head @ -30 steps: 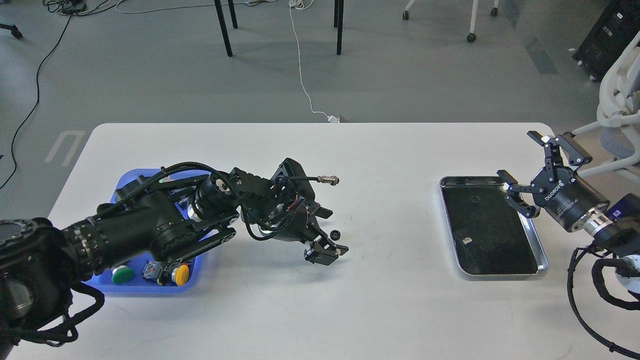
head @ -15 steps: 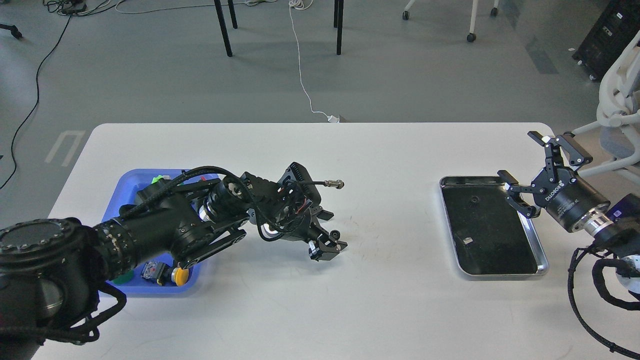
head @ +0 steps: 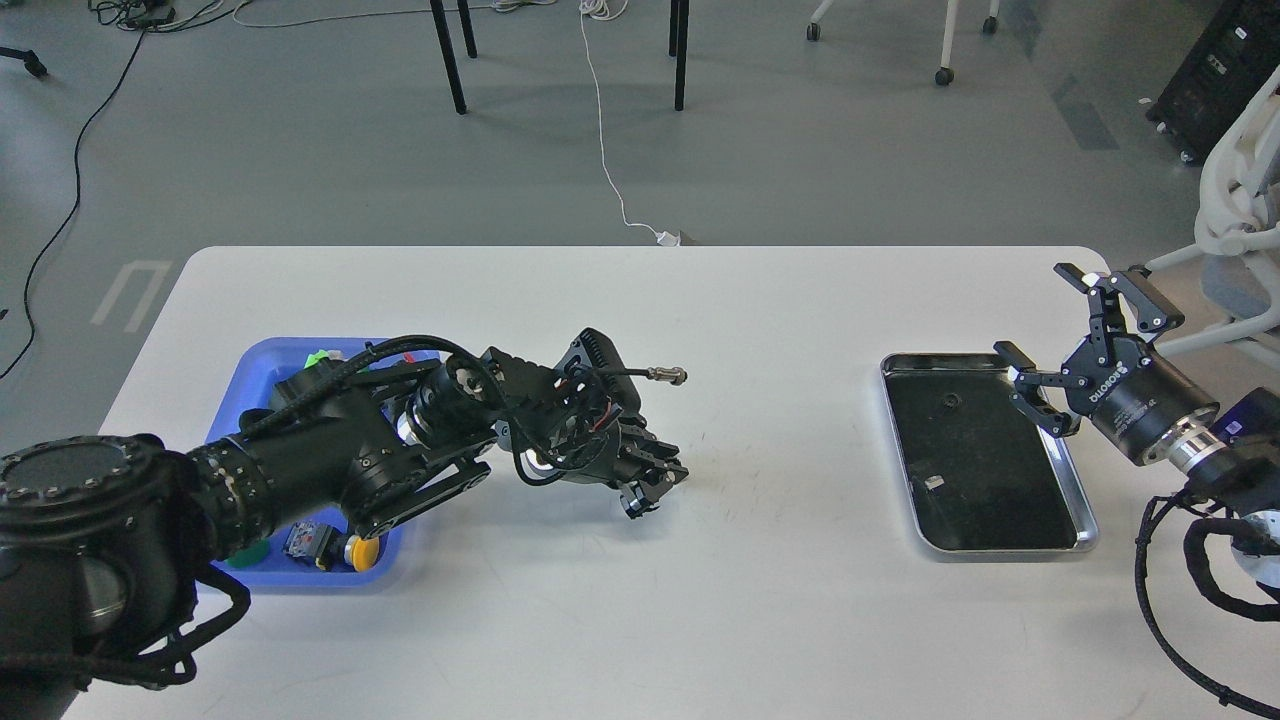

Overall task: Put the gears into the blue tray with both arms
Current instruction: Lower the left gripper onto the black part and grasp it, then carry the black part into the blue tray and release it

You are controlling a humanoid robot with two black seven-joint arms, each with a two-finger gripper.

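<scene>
Since half a second ago my left claw point(head: 655, 484) has pinched together where the gear lay on the bench point(head: 640, 600), gear now hidden; right claw point(head: 1062, 345) hangs spread above the metal tray point(head: 1085, 528); blue tray point(head: 262, 365) sits under my left arm.

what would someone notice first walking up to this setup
Most likely the big black left arm stretching over the blue tray at the table's left, its left gripper down on the white table near the middle with fingers drawn together. Next, the right gripper hanging wide open above the far right edge of the metal tray, which holds a small gear on its black inside.
</scene>
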